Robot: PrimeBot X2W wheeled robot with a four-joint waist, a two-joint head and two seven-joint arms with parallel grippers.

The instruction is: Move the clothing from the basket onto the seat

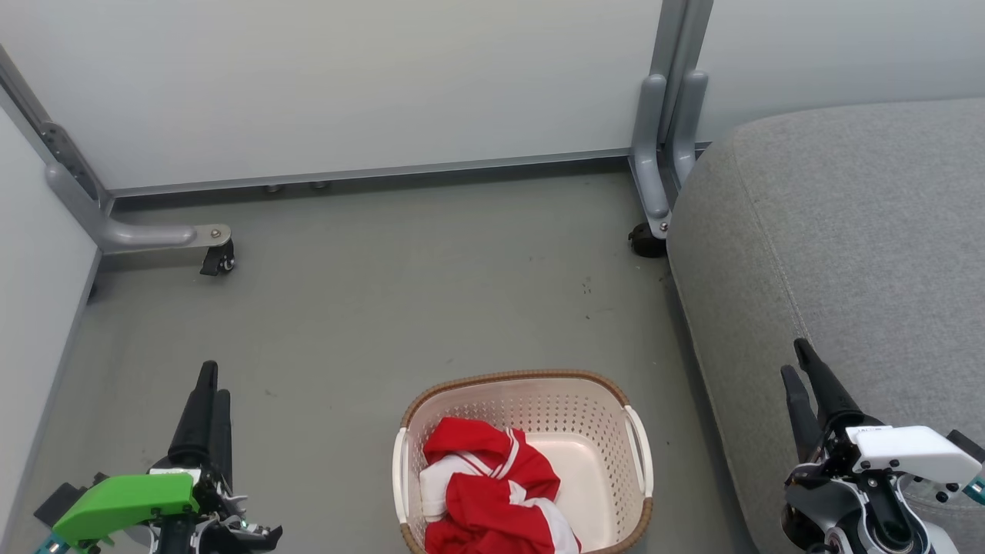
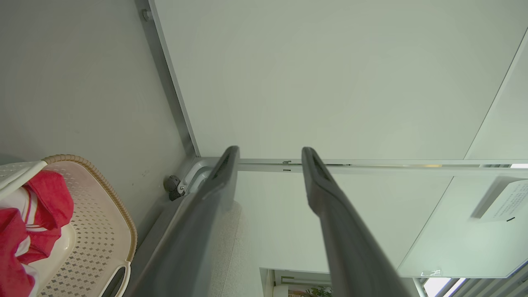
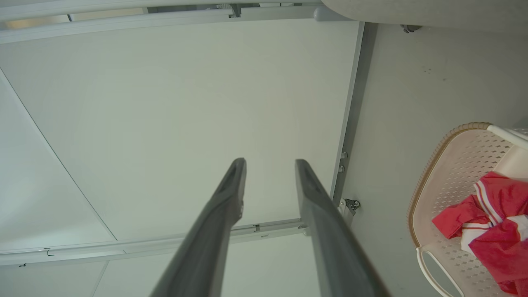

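Now my left gripper and right gripper flank the cream perforated plastic basket, empty, fingers parted; I'd pinch the crumpled red-and-white fabric clothing deep.

Scuffed grey floor is seen ahead of the left claw, pale partition panels on wheeled grey frames parked beyond it.

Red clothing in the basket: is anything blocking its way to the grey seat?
Nothing visible does. The clothing lies in the open-topped basket; only the basket's wall and a strip of floor separate it from the seat on the robot's right.
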